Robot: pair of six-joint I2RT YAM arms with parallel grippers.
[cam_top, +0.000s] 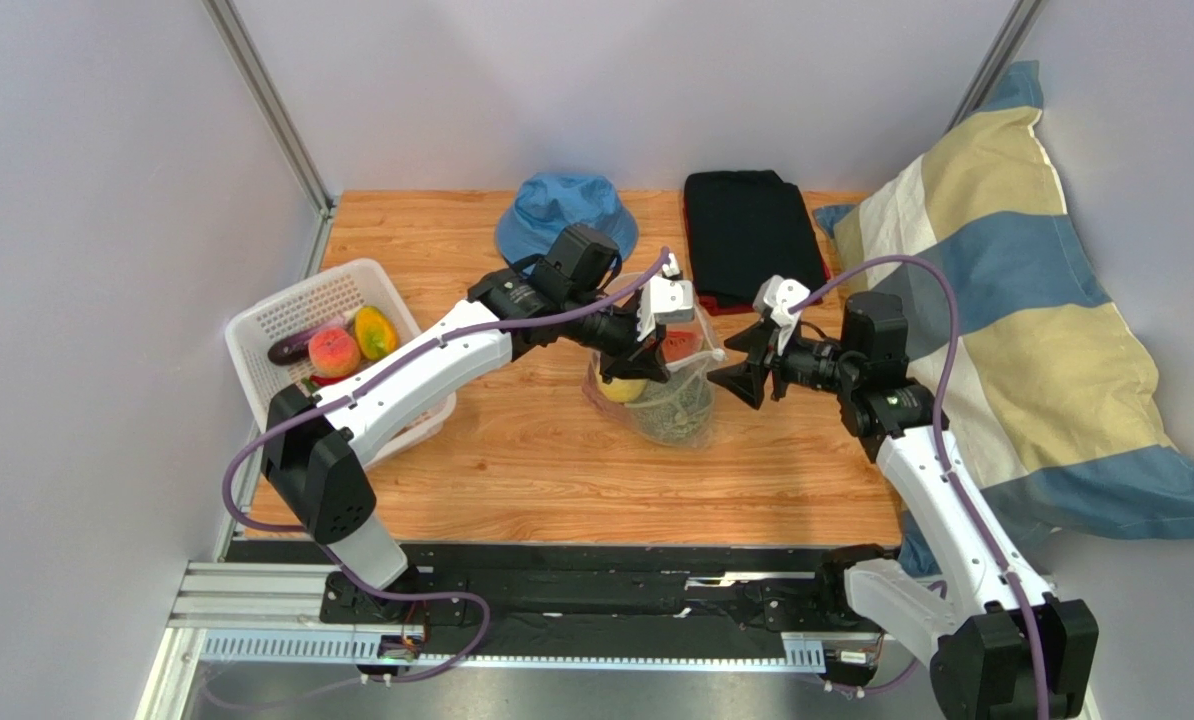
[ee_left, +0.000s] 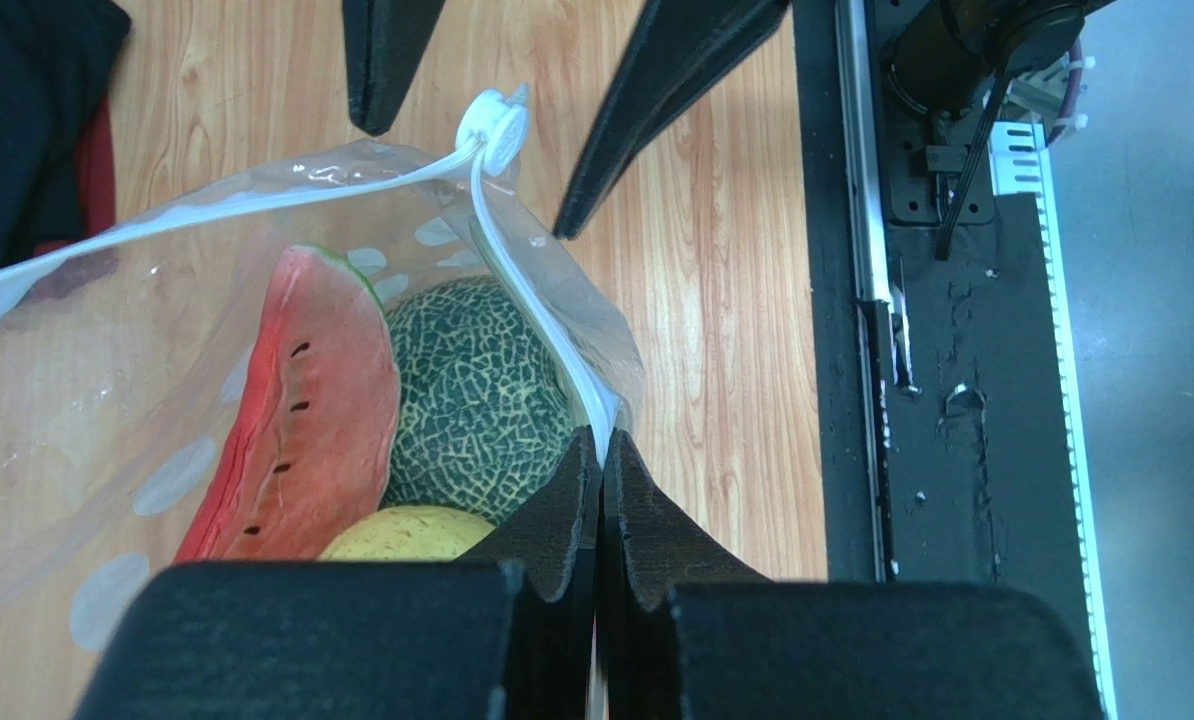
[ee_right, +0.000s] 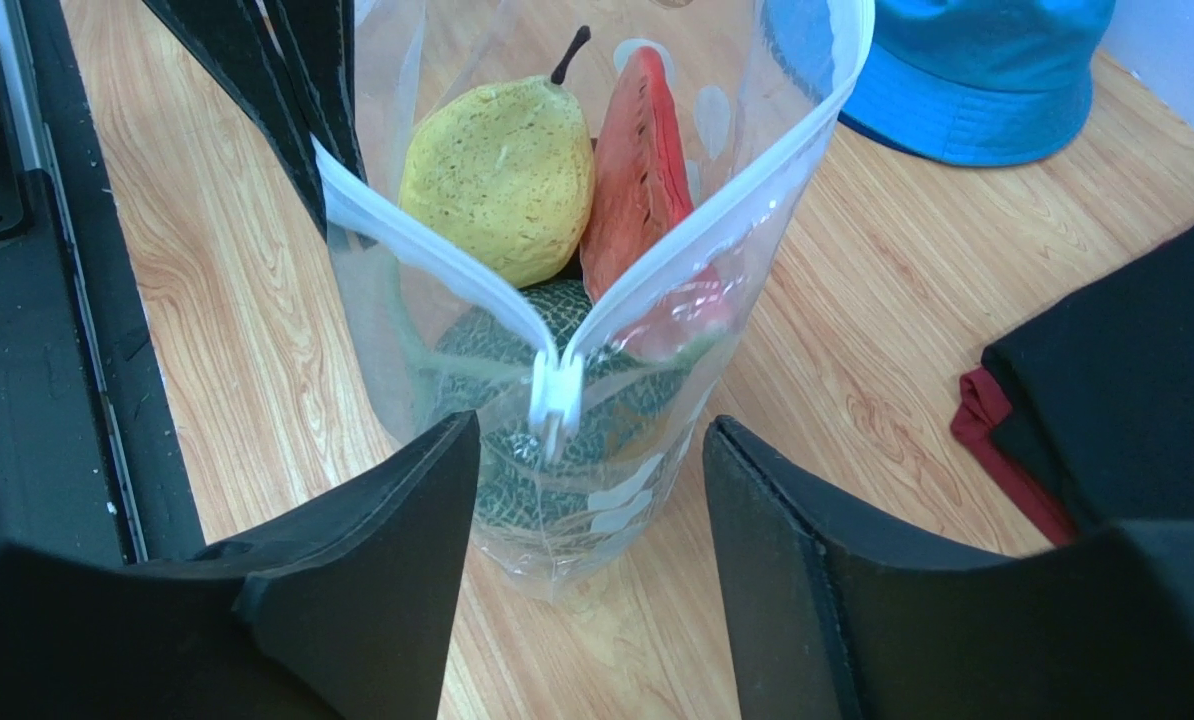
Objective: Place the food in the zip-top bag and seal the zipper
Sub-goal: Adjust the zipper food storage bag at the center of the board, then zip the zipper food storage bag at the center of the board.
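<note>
Bag (ee_right: pixel 588 495), one: clear soft plastic printed with white dots, standing upright between the two grippers with its mouth open. Zipper (ee_left: pixel 536 285), one: thin white strip whose two tracks part in a V and meet at one white slider (ee_right: pixel 555 393). Food inside the bag, three pieces counted: one watermelon slice (ee_left: pixel 310 405), a red wedge with dark seed pits; one melon (ee_left: pixel 476 398), round and green with a netted skin; one pear (ee_right: pixel 501 173), yellow, speckled and stemmed. A red smear shows through the bag wall by the right fingers, and it is the lower part of the watermelon slice. Left gripper (ee_left: pixel 600 446), one: two black wedge fingers pressed together on the zipper edge, partway along one track from the slider, with the melon and pear just behind the fingertips. Right gripper (ee_right: pixel 588 435), one: two black fingers (ee_right: pixel 393 555) spread wide, the slider in the gap between them, neither touching it. Basket (cam_top: pixel 265 323), one: white plastic mesh, well beyond the left fingers, holding at least three further fruits, partly hidden by the arm. Hat (cam_top: pixel 558 210), one: blue cloth, beyond both grippers. Cloth (cam_top: pixel 750 233), one: black and folded, near the right fingers. Pillow (cam_top: pixel 1009 300), one: striped blue and cream. Table (cam_top: pixel 558 465), one: wood grain.
</note>
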